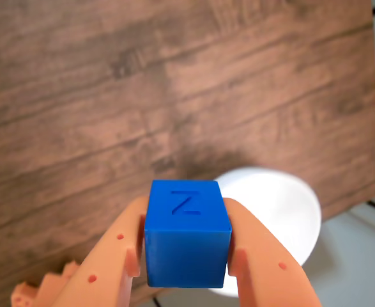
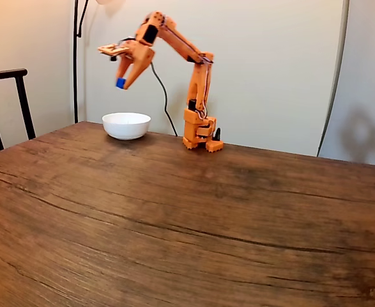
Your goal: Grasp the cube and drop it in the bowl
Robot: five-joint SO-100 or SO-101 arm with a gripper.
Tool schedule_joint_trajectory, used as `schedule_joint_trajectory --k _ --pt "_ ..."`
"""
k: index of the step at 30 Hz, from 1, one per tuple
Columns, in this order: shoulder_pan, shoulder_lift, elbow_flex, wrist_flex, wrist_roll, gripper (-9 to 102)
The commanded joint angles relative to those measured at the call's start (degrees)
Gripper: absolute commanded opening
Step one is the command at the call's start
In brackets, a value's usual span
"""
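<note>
The wooden table (image 2: pixel 187 217) spreads widest beneath me, dark brown with long grain lines and a few cracks running across it. At its far edge in the fixed view stands a black chair (image 2: pixel 8 96) on the left, and a thin dark lamp pole (image 2: pixel 76 57) rises against the pale wall.

My orange arm (image 2: pixel 197 77) is bolted near the back of the table, reaching up and over to the left in the fixed view, a black cable hanging from it.

The bowl (image 2: pixel 126 125) sits on the table left of my base in the fixed view: plain white, round, shallow, glossy. In the wrist view it (image 1: pixel 283 211) lies below and behind my claw, partly covered by my fingers and the cube.

My claw (image 2: pixel 121 80) hangs high in the air above the bowl, clamped on the cube (image 1: pixel 187 233), one orange finger (image 1: pixel 120 256) pressed to each side of it. In the fixed view the cube (image 2: pixel 121 83) is a tiny blue spot at my fingertips, well clear of the bowl's rim.

The cube is bright, solid blue with crisp edges and faint layered lines on its faces. Its top face bears a recessed letter "Z" (image 1: pixel 186 203); I can read no other writing.
</note>
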Motion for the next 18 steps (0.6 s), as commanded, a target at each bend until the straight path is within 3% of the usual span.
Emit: schedule_joint_trajectory --k 1,10,18 --pt "1.4 11.7 9.1 3.3 -0.1 2" --pt "4.7 37.6 35.1 3.0 -3.2 2" --pt "7.9 57.0 57.0 -7.8 -10.2 2"
